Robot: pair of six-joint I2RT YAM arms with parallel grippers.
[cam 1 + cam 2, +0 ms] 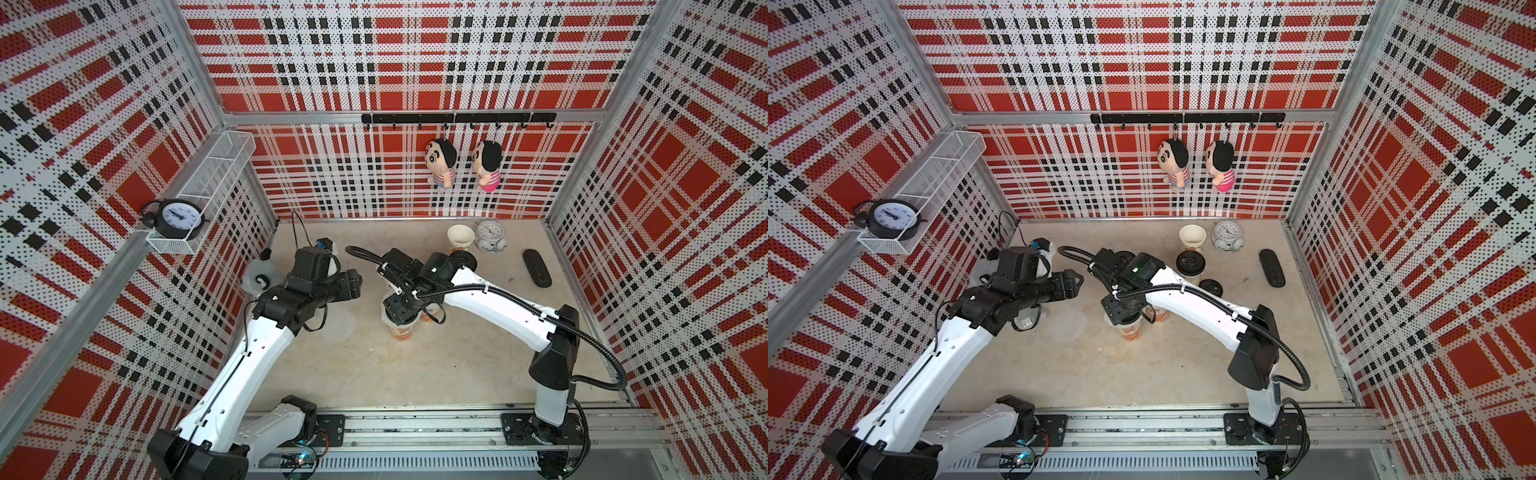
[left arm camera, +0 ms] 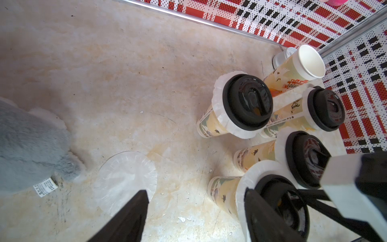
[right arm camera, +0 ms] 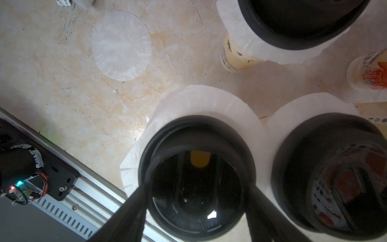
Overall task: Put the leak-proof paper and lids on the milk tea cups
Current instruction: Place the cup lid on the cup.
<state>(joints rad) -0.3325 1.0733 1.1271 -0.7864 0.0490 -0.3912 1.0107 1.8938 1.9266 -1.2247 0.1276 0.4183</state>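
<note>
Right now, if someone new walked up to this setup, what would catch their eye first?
The loud red, black and white plaid walls strike first, with two plush dolls hanging on the back wall. On the table, the right gripper straddles the black lid of a paper-skirted milk tea cup, one open cup stands at the back, and a loose leak-proof paper sheet lies flat.

Four milk tea cups [image 2: 211,125] bunch in the middle, a paper sheet [image 2: 216,100] under a lid [image 2: 247,102] on three of them. Behind them, the open cup [image 1: 460,239], clock [image 1: 490,236] just right of it. One loose sheet [image 2: 125,180] lies flat to their left, seemingly clear of the plush toy [image 2: 31,146].
</note>
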